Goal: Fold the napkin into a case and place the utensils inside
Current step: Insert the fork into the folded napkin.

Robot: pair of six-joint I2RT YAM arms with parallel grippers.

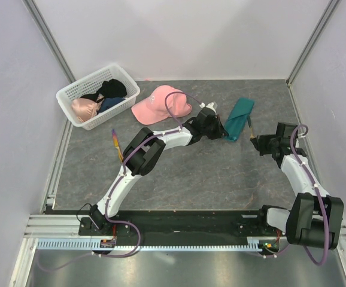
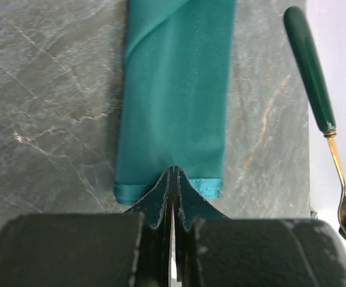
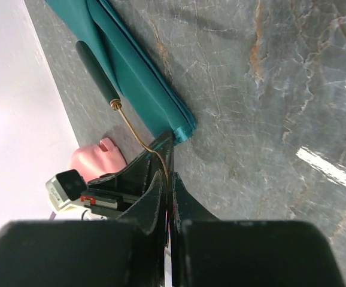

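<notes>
Pinching the case point(image 2: 173, 89) end-on is the left gripper point(image 2: 173, 191); right gripper point(image 3: 166, 173) clamps the fork point(image 3: 98, 72) alongside.

Even, bright overhead light; soft shadows. Right wrist view: white glare streaks on counter point(image 3: 331, 170) at 3 o'clock. Jaws sharp in both wrist views.

teal-green folded cloth strip point(image 2: 173, 89): smooth woven, faint sheen | dark-green-handled fork point(image 2: 317, 89): handle glossy, neck polished gold metal | grey stone-look tabletop point(image 2: 41, 119): veined, semi-gloss | white lattice basket point(image 1: 84, 79): plastic
</notes>
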